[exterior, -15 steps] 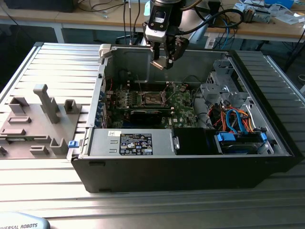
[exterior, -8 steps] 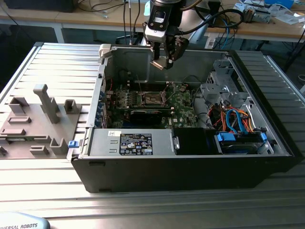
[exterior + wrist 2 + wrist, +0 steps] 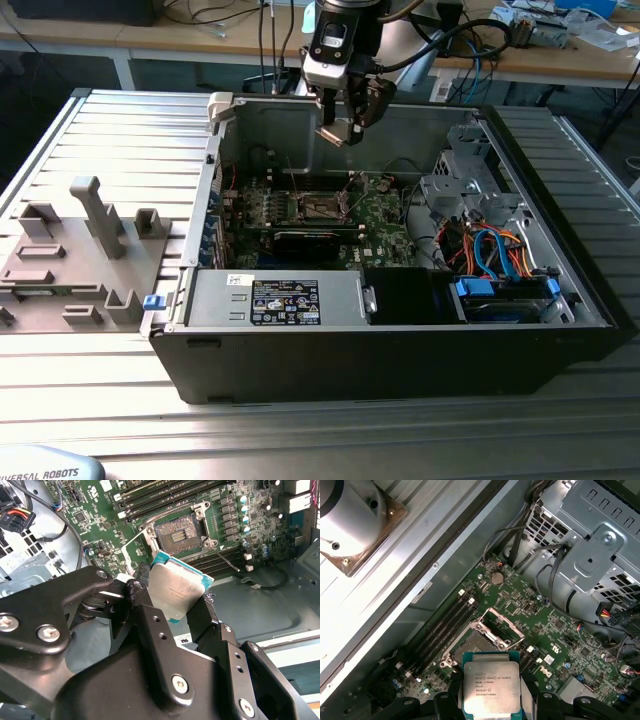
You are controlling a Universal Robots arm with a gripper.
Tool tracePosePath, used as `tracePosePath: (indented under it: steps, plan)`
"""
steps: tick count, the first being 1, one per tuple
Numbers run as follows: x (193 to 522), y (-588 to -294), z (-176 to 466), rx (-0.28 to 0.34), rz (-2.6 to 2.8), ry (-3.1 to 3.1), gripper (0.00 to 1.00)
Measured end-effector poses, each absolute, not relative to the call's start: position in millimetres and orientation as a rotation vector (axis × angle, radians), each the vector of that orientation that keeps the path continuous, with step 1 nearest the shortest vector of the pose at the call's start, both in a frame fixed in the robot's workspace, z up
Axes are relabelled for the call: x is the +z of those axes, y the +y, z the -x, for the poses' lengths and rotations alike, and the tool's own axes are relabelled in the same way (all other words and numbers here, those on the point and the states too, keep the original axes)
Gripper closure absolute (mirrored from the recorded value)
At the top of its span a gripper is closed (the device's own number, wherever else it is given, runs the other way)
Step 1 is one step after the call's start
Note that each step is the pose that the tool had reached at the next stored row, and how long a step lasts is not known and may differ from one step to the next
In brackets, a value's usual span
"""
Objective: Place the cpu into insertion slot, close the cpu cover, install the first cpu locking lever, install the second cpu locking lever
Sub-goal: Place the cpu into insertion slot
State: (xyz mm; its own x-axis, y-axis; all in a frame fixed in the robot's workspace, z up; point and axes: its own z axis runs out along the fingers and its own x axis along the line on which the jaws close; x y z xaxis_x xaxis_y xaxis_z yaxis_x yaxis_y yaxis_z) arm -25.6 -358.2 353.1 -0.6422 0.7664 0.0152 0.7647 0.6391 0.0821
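Exterior view: your gripper [image 3: 345,125] hangs over the open computer case [image 3: 400,345], near its far wall and above the green motherboard [image 3: 385,220]. It points down and tilts a little. The cpu [image 3: 334,134] sits pinched at its tips, well above the insertion slot [image 3: 322,207]. A power supply [image 3: 285,300] fills the near wall. A drive cage [image 3: 465,185] and blue and orange cables [image 3: 492,245] crowd the exterior view's right. A grey fixture tray [image 3: 80,245] lies outside the case, on the exterior view's left.

Second wrist view: you see the two black fingers [image 3: 150,617] closed on opposite edges of the cpu [image 3: 177,587], which is tilted with its silver top showing. The insertion slot [image 3: 179,535] lies bare beyond it, beside the long memory slots [image 3: 165,495].

First wrist view: the cpu [image 3: 491,685] hovers just short of the insertion slot [image 3: 472,644]. The cpu cover [image 3: 499,626] stands swung up off the slot. The drive cage [image 3: 590,545] and loose cables [image 3: 530,545] lie past the board.
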Motion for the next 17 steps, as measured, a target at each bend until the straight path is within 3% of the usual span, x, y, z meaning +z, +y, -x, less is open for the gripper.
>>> tracePosePath:
  steps: [17]
  plan:
    - [353.1,-358.2,25.6,0.126,-1.344,2.813,0.46]
